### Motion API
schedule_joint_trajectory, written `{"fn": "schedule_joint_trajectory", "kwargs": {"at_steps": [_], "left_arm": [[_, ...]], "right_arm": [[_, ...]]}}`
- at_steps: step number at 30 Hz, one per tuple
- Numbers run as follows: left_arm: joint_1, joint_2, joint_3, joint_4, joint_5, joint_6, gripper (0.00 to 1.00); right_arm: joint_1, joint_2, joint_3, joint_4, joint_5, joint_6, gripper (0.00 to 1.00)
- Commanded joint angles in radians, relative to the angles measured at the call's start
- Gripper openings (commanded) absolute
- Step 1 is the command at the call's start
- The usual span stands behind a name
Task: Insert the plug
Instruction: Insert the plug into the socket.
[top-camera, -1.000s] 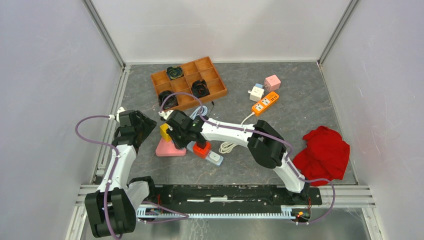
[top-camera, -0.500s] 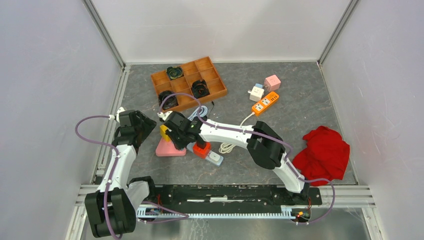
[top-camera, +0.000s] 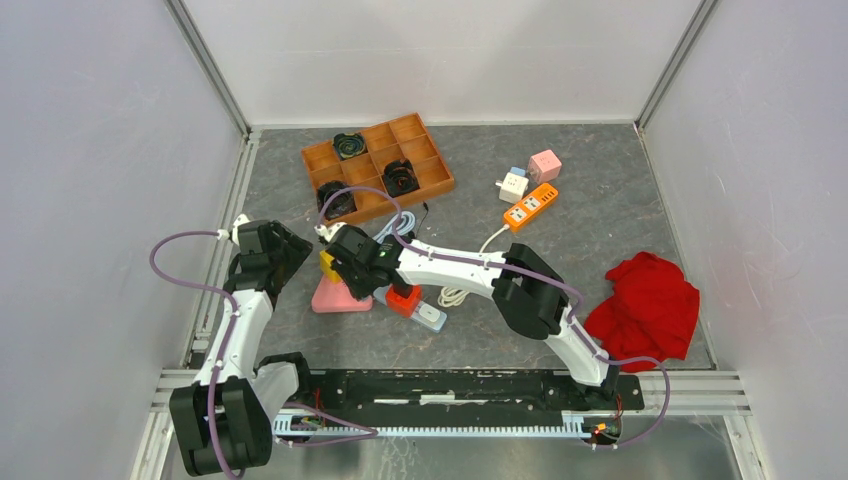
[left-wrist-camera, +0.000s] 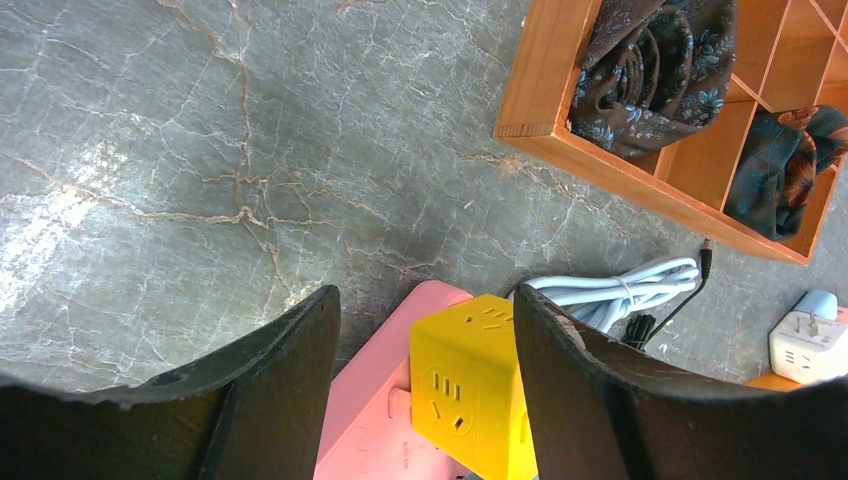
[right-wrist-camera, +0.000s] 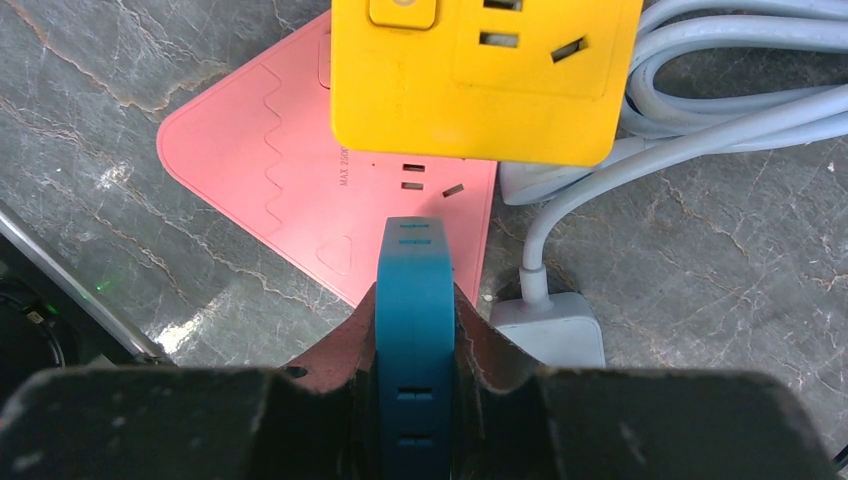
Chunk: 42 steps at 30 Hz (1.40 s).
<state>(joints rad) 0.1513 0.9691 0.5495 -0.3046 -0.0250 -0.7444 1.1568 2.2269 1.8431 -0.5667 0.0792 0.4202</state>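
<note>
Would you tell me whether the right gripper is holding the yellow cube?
No; the right gripper is shut on a teal plug, and the yellow cube sits ahead, untouched.

The teal plug (right-wrist-camera: 413, 330) is hiding its own prongs over the pink power strip (right-wrist-camera: 280, 170); the yellow adapter (right-wrist-camera: 485, 100) there is running off-frame.

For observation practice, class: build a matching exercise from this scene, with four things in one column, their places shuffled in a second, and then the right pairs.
Things
1 teal plug
2 yellow cube socket
3 red cloth
4 dark fabric rolls

Places
A in the wooden tray
B on the pink socket board
C clamped in the right tool
D crumpled on the table

Pairs: 1-C, 2-B, 3-D, 4-A
</note>
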Motion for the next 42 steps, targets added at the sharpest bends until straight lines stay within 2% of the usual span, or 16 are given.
{"fn": "schedule_joint_trajectory", "kwargs": {"at_steps": [1,23,29,35,42], "left_arm": [[0.006,-0.015,-0.002,0.021,-0.008,-0.044,0.7],[0.006,0.054,-0.113,0.117,0.148,-0.128,0.64],[0.005,0.081,-0.142,0.143,0.167,-0.15,0.62],[0.005,0.012,-0.186,0.122,0.11,-0.203,0.57],[0.005,-0.116,-0.313,0.119,0.11,-0.398,0.45]], "right_arm": [[0.01,0.02,0.043,0.011,0.009,0.024,0.0],[0.046,0.04,0.027,0.034,0.039,0.037,0.0],[0.05,0.025,-0.016,0.097,0.032,0.074,0.0],[0.041,0.023,-0.005,0.104,0.068,0.101,0.0],[0.03,0.015,0.001,0.091,0.095,0.117,0.0]]}}
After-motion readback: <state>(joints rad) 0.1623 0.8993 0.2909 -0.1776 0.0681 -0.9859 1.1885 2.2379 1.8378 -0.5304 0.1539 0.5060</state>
